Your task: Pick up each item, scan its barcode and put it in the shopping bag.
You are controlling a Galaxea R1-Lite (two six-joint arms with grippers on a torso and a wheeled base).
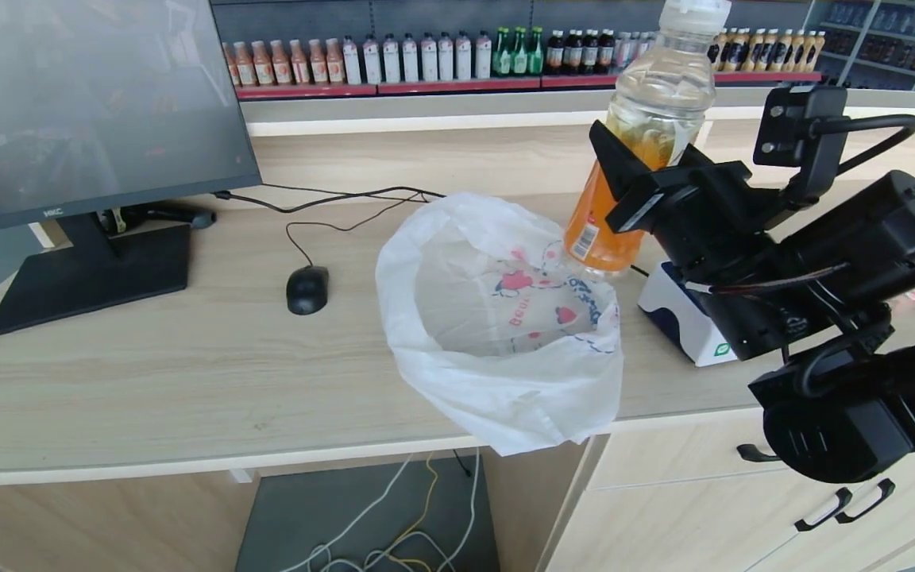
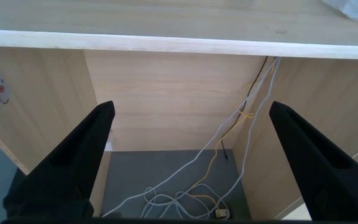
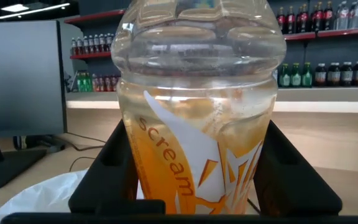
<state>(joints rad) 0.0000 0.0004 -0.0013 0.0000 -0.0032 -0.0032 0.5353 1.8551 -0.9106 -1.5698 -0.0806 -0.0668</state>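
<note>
Clenched on the orange drink bottle (image 1: 658,94), the jaws of my right gripper (image 1: 648,171) pressed its middle from both sides, a black finger (image 3: 112,165) flat against each flank of the label. The bottle leaned, its white cap tipped up and away from the shopping bag (image 1: 505,397) and its orange lower half with the barcode strip turned toward the bag. Its base hung right at the bag's far right rim; I could not tell whether the two touched. In my right wrist view the bottle (image 3: 197,93) stood close before the lens, clear above and orange below, with a bit of the white bag (image 3: 36,193) low to its left.

The bag sat open-mouthed at the near edge of the wooden counter (image 1: 187,373), part of it sagging over the edge. Just to the bag's right stood a white and blue scanner box (image 1: 684,318). To the bag's left lay a black mouse (image 1: 307,289), and farther left a dark monitor (image 1: 92,103) on its stand.

My left gripper (image 2: 191,124) hung below the counter to the bag's left, its jaws spread wide and gripping nothing, facing the recess where loose cables (image 2: 185,193) lay on the floor.
</note>
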